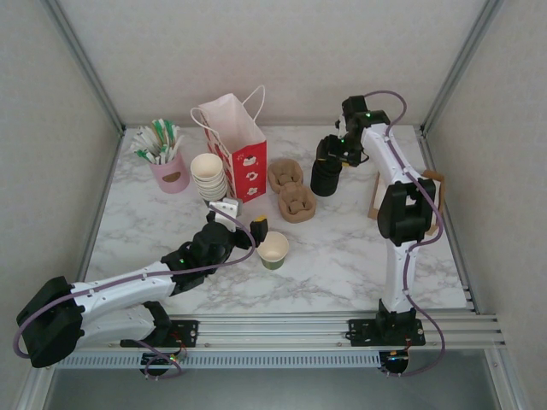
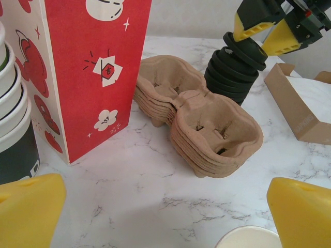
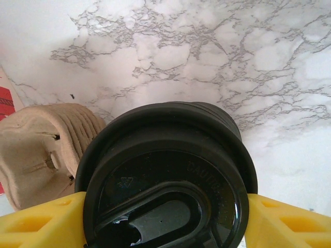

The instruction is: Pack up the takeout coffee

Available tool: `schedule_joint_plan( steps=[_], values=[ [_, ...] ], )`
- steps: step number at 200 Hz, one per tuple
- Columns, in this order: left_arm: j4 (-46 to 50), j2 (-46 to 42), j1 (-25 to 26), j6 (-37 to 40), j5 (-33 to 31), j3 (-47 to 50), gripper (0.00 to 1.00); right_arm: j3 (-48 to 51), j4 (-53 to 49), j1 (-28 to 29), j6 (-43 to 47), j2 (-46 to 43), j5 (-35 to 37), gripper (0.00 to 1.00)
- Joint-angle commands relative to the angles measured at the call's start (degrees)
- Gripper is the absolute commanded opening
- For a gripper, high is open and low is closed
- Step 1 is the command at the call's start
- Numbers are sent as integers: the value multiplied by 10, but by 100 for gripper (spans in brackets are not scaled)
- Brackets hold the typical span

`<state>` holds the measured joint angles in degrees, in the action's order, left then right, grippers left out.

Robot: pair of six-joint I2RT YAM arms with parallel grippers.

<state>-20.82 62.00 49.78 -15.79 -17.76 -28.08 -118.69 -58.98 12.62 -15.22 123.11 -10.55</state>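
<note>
Though lidless and standing upright on the marble desk (image 1: 342,256): takeout coffee cup (image 1: 273,249), olive-green below, just beside left hand (image 1: 244,219), spread wide, holding nothing. Toward far right: right hand (image 3: 165,219), closed against both sides of top lid (image 3: 165,170) on black lid stack (image 1: 325,178). Between: pulp carriers (image 2: 207,134), red bag (image 1: 239,154).

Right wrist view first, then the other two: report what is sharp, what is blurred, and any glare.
Right wrist: the black lid is sharp enough to show embossed lettering, with sheen on its rim; the marble table behind washes pale. Left wrist: the carrier stack is crisp, near yellow fingers soft. Top external: even light, faint shadows, no glare.
</note>
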Motion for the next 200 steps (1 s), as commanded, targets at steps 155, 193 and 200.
schedule_joint_plan(
  steps=[155, 193, 200],
  values=[
    [-30, -145, -29, -37, -82, 58, 100, 143, -28, 132, 34, -221, 30, 72],
    [-4, -107, -134, -111, 56, 41, 100, 195, -50, 228, 48, -274, 38, 72],
    [-2, -107, -151, -121, 76, 41, 100, 201, -59, 246, 49, -280, 41, 72]
  ],
)
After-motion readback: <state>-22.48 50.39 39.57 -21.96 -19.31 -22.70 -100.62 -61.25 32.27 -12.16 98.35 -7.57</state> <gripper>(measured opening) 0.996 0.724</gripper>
